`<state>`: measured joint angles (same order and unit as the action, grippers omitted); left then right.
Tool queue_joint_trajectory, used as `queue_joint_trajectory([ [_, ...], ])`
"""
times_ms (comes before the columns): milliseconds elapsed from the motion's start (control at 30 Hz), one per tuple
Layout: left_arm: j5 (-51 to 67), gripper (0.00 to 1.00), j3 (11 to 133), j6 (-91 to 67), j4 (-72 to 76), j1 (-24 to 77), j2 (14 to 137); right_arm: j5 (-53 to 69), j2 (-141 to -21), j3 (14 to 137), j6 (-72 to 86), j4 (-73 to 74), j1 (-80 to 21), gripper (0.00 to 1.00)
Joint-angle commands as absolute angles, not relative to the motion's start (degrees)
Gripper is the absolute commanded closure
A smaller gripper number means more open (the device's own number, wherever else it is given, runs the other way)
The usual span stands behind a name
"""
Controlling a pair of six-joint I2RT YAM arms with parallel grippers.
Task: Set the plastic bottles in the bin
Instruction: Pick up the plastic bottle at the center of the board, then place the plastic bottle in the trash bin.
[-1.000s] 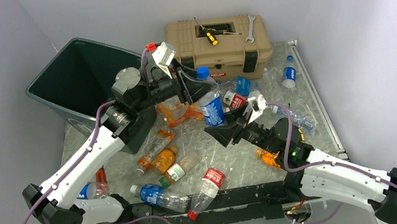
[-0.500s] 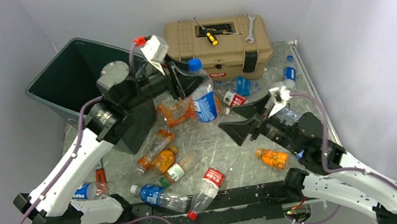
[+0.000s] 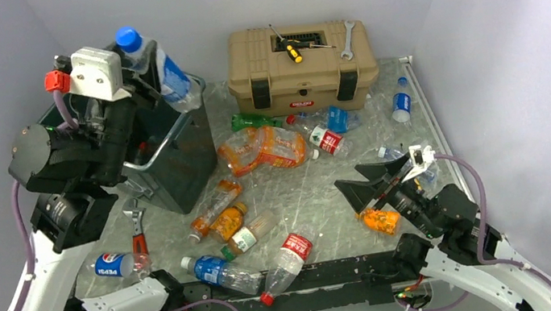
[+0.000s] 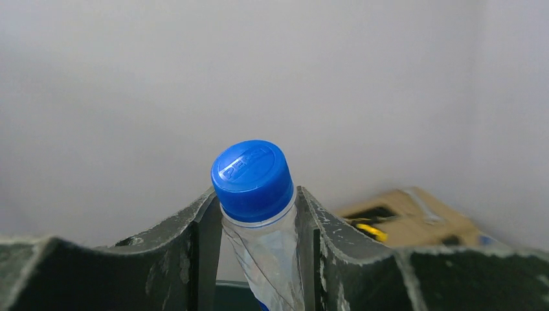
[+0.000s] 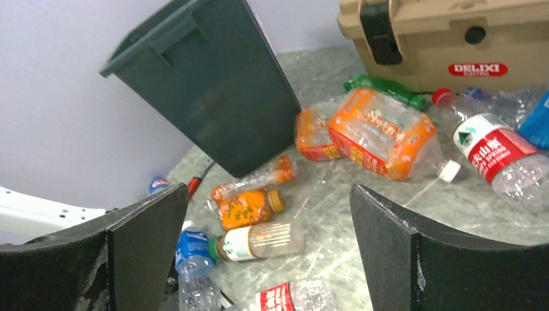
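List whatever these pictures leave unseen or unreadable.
Inside of the bin: top view, covered by the left arm and its wrist camera; contents cannot be told.
Blue-capped bottle: left wrist view, body cut off by the bottom edge and flanked by the fingers of the left gripper.
Toolbox: left wrist view, blurred.
Orange bottle: top view, partly behind the right arm.

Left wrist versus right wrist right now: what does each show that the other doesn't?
Left wrist only: the blue-capped clear bottle clamped in the left tool, cap up. Right wrist only: the right tool, open and empty above the table, with the crushed orange bottle and the red-labelled bottle lying on it. Both: the tan toolbox, blurred in the left wrist view.
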<state>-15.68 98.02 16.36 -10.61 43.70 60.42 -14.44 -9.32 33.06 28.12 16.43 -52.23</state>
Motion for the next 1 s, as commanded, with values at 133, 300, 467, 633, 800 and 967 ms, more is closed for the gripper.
queue_joint_trajectory([
  [133,-33.0,1.0,103.8,34.4,-7.5,37.3,70.4,-14.8,-8.1,29.3,28.5,16.2,-52.5,0.0],
  [300,-23.7,1.0,108.4,15.7,-19.8,18.1,77.2,-13.0,-10.0,28.7,28.7,15.5,-52.5,0.0],
  [467,-24.8,1.0,100.8,12.7,-12.5,9.4,78.6,-11.0,-10.1,28.0,29.8,15.9,-52.5,0.0],
  [633,-20.6,1.0,86.8,10.3,3.5,3.1,77.2,-8.4,-10.2,27.4,29.8,15.6,-52.5,0.0],
  [800,-16.4,1.0,85.3,7.3,1.3,2.8,78.4,-9.5,-10.4,28.2,28.9,17.4,-52.5,0.0],
  [967,-19.8,0.46,86.2,5.5,-3.0,2.2,80.2,-11.1,-9.0,27.3,29.6,17.4,-52.5,0.0],
])
